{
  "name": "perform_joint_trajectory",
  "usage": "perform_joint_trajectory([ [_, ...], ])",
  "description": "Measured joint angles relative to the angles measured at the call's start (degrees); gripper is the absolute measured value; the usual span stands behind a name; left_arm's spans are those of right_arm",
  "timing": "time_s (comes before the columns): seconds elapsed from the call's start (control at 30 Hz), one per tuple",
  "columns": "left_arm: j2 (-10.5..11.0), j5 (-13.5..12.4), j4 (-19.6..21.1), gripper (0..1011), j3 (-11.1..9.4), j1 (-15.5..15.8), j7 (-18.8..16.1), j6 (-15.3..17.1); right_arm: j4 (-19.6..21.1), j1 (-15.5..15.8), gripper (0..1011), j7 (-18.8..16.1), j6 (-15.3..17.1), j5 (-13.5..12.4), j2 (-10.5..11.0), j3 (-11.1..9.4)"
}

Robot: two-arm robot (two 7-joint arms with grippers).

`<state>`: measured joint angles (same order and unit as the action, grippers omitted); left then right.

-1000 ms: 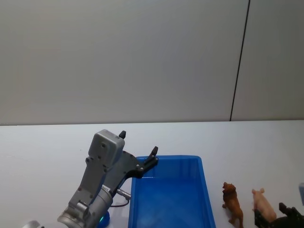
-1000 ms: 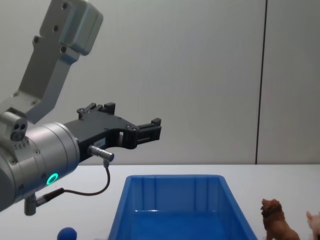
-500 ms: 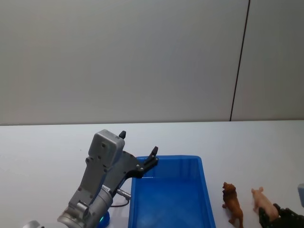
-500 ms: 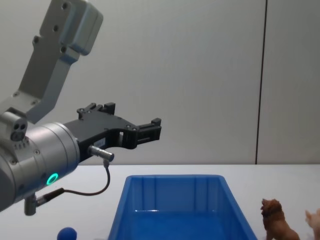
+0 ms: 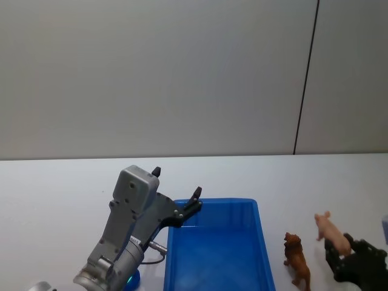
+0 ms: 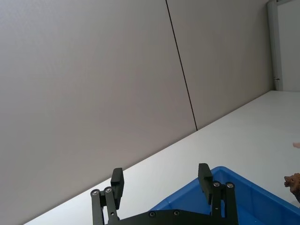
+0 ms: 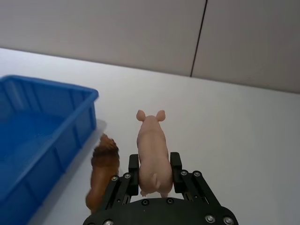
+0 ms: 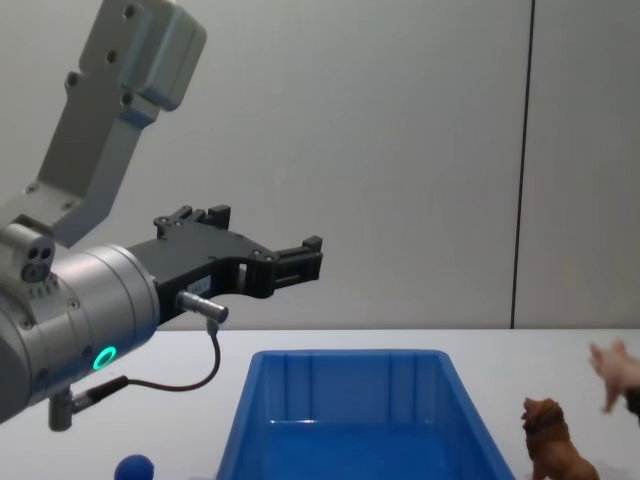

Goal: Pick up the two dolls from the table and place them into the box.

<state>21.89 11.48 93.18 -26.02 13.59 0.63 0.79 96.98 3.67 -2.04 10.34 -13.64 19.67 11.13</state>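
The pale pink pig doll (image 5: 330, 232) (image 7: 152, 149) hangs above the table (image 5: 60, 194), with my right gripper (image 5: 341, 251) (image 7: 154, 161) shut on its hindquarters. It also shows at the right edge of the chest view, as the pig (image 8: 612, 366). The reddish-brown lion doll (image 5: 297, 259) (image 7: 103, 172) (image 8: 555, 450) stands on the table between the pig and the blue box (image 5: 224, 200) (image 8: 350, 354) (image 7: 47, 84). My left gripper (image 5: 177, 182) (image 8: 290, 255) (image 6: 160, 173) hovers open above the box's far left corner.
A small blue ball (image 8: 133, 467) lies on the table left of the box, under my left arm. A grey wall with a dark vertical seam rises behind the table. Bare white tabletop stretches behind and to the right of the box.
My right gripper has risen with the pig, lifting it off the table and away from the lion. The left arm, lion and box have not moved.
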Motion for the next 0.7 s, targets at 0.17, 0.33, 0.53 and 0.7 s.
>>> perform_joint_trajectory([
  [0.17, 0.0, 0.0, 0.0, 1001, 0.0, 0.0, 0.0, 0.0, 1.5, -0.8, 380, -2.2, -0.6, 0.2, -0.3, 0.1],
  [0.33, 0.0, 0.0, 0.0, 1001, 0.0, 0.0, 0.0, 0.0, 2.3, -2.1, 379, -5.0, -0.8, 0.2, -1.1, 0.7],
  [0.53, 0.0, 0.0, 0.0, 1001, 0.0, 0.0, 0.0, 0.0, 2.4, -3.7, 380, -8.2, -0.8, 0.2, -2.4, 1.5],
  [0.7, 0.0, 0.0, 0.0, 1001, 0.0, 0.0, 0.0, 0.0, 1.8, -5.4, 380, -11.2, 0.1, 0.3, -3.8, 2.5],
])
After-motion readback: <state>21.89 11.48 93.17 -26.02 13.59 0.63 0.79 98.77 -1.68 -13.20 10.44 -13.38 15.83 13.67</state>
